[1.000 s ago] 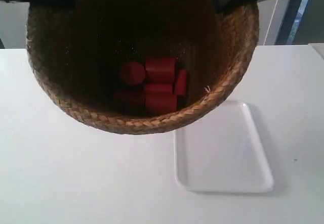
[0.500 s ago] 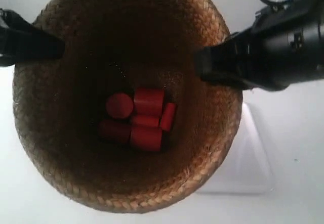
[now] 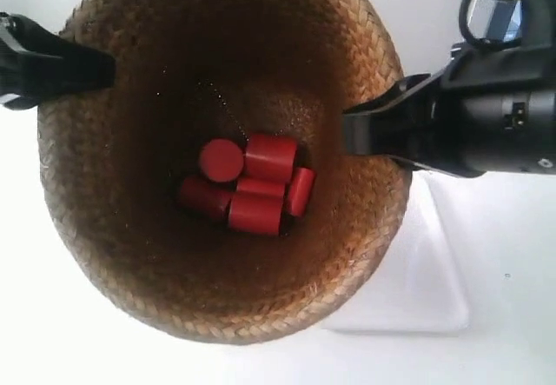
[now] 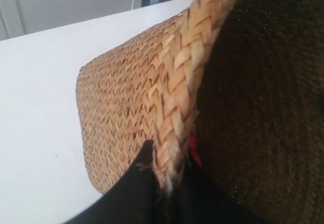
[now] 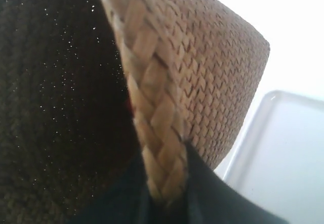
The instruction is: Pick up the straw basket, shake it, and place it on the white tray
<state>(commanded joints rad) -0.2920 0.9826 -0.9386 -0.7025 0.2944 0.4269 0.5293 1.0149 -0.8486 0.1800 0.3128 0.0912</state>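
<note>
Left gripper (image 4: pixel 163 186) and right gripper (image 5: pixel 164 183) clamp the rim of the straw basket (image 3: pixel 104 229) — I shake gently, level, so the red cylinders (image 3: pixel 252 189) do not spill.

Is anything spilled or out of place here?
Nothing stands out. The red cylinders lie jumbled but all inside the straw basket, and what shows of the white tray is bare.

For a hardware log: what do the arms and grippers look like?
The arm at the exterior view's right is bulky, glossy black, with unreadable pale marks and a looped black cable. The arm at the exterior view's left is black, tapering. Wrist views show black fingers.
</note>
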